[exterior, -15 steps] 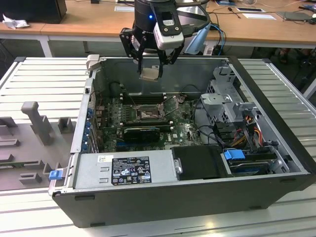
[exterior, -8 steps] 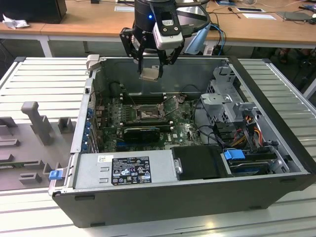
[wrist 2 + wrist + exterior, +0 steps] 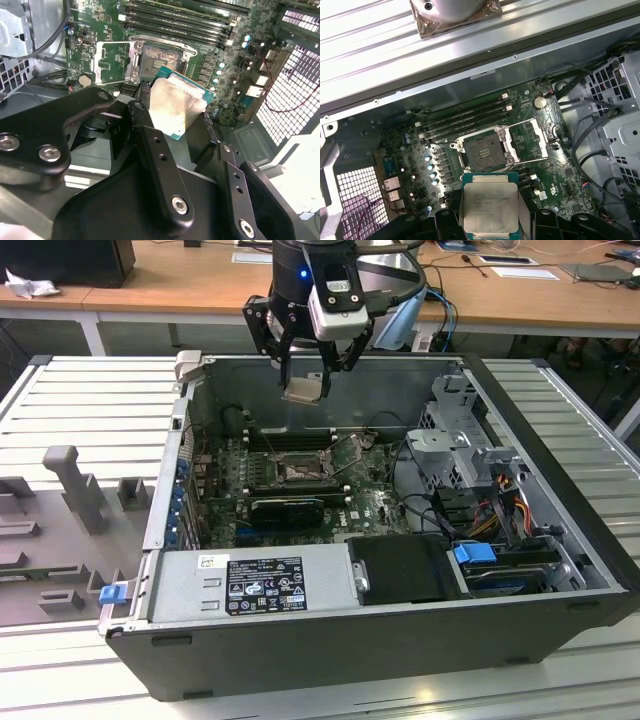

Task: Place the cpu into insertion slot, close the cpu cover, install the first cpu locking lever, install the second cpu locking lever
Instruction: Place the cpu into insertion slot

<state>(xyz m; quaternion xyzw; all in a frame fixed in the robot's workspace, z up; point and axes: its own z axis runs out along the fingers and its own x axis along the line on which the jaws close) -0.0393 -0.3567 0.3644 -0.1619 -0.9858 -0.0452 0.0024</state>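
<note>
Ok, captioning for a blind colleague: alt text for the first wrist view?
The pincer holds the cpu over a green board inside an open computer case. The slot nearby is empty, its cover flipped open.

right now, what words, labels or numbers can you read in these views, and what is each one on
No text can be read for certain.
black label on the power supply: white print, too small to read.
small sticker on the same power supply: too small to read.
cpu, held in the gripper: faint engraved lines, blurred.
circuit board: white markings, too small to read.
</note>
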